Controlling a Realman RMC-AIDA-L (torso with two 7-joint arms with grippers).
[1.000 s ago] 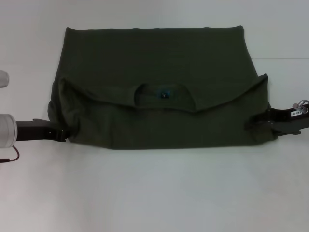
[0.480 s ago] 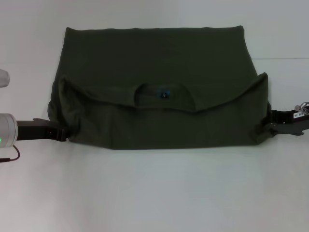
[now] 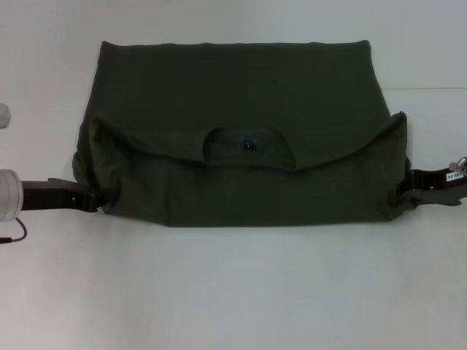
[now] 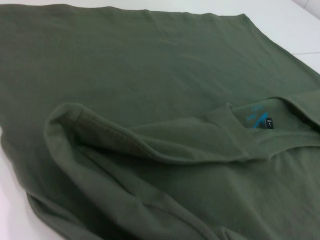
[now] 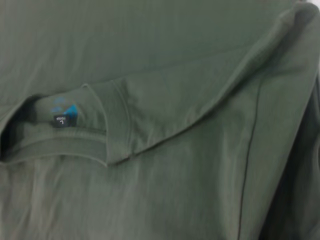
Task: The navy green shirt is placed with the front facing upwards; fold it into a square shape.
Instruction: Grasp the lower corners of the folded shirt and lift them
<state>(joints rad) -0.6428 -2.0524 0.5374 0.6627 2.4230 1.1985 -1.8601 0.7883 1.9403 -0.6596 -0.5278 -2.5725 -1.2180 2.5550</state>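
I saw the navy green shirt (image 3: 241, 135) lying mid-tabletop (image 3: 233, 292), its collar half folded down over the body, collar (image 3: 248, 149) and blue label (image 3: 249, 144) facing up. My left pincer (image 3: 93, 200) sat at the shirt's eight o'clock corner, my right pincer (image 3: 403, 195) at its four o'clock corner; I couldn't tell whether either was open or clamped.

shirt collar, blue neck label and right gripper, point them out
collar (image 3: 288, 154), head view, ribbed band beside the neck opening
blue neck label (image 5: 65, 120), right wrist view, dark tag inside the neck
right gripper (image 3: 403, 195), head view, tip at the shirt's edge
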